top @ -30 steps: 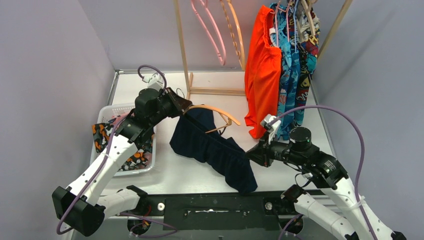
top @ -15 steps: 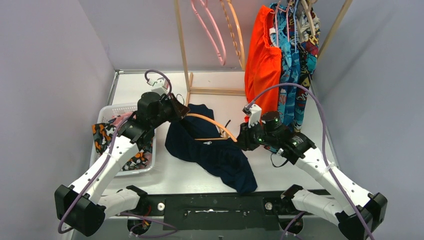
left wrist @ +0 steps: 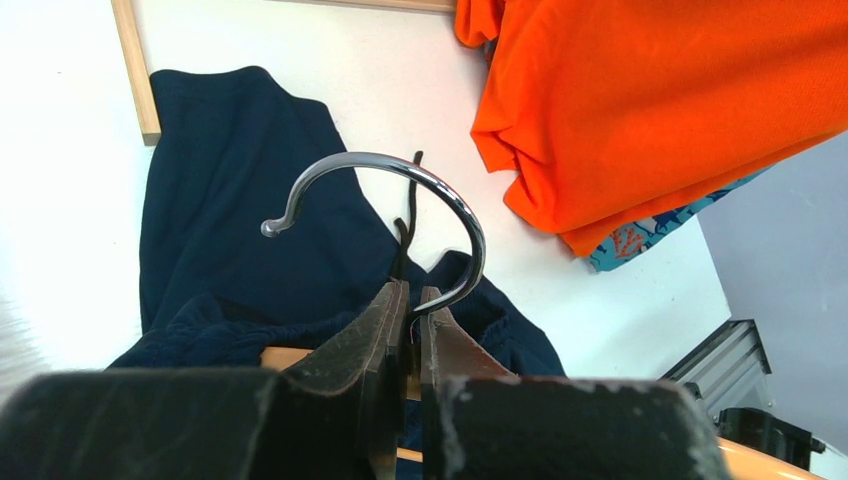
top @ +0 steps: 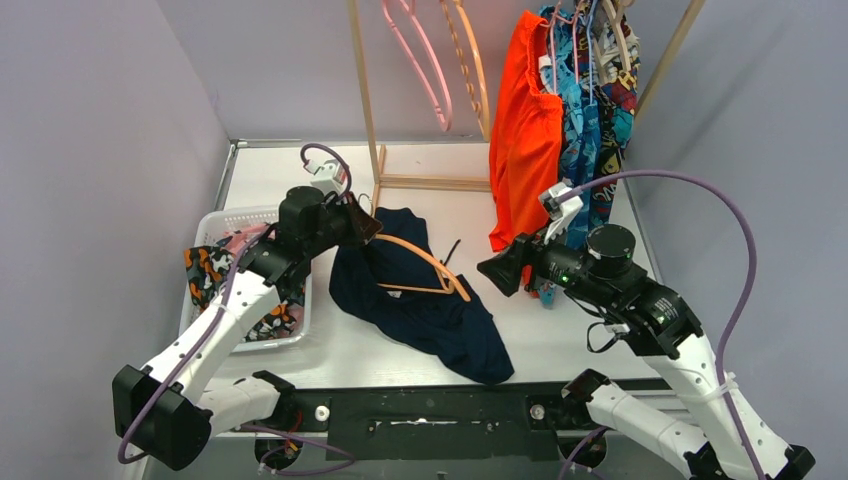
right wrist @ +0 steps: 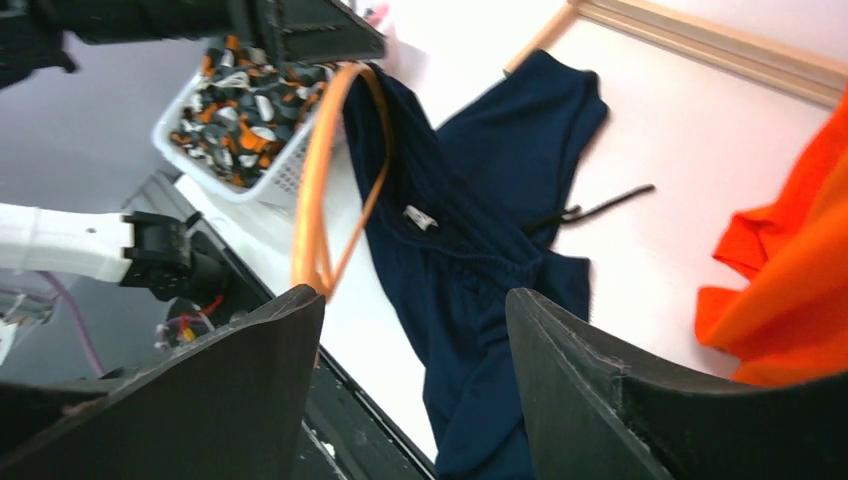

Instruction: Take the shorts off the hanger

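Note:
Plain navy shorts (top: pixel 440 320) lie crumpled on the white table, also seen in the left wrist view (left wrist: pixel 230 200) and the right wrist view (right wrist: pixel 480 230). An orange hanger (top: pixel 425 265) slants over them; whether it still threads through the fabric I cannot tell. My left gripper (top: pixel 362 225) is shut on the base of the hanger's metal hook (left wrist: pixel 400 165), jaws pinched together (left wrist: pixel 412 295). My right gripper (top: pixel 500 272) hovers to the right of the shorts, jaws wide apart and empty (right wrist: pixel 415 300). The hanger (right wrist: pixel 320 170) shows beyond its left finger.
A white basket (top: pixel 225 218) at the left holds black shorts with orange-white print (top: pixel 205 270). The wooden rack (top: pixel 362 90) carries empty pink (top: pixel 420 60) and orange (top: pixel 470 60) hangers, orange-red shorts (top: pixel 525 140) and teal patterned shorts (top: pixel 580 150).
My right gripper let go of the navy shorts, opened and pulled back up and to the right. The shorts settled onto the table. The left gripper kept hold of the hanger.

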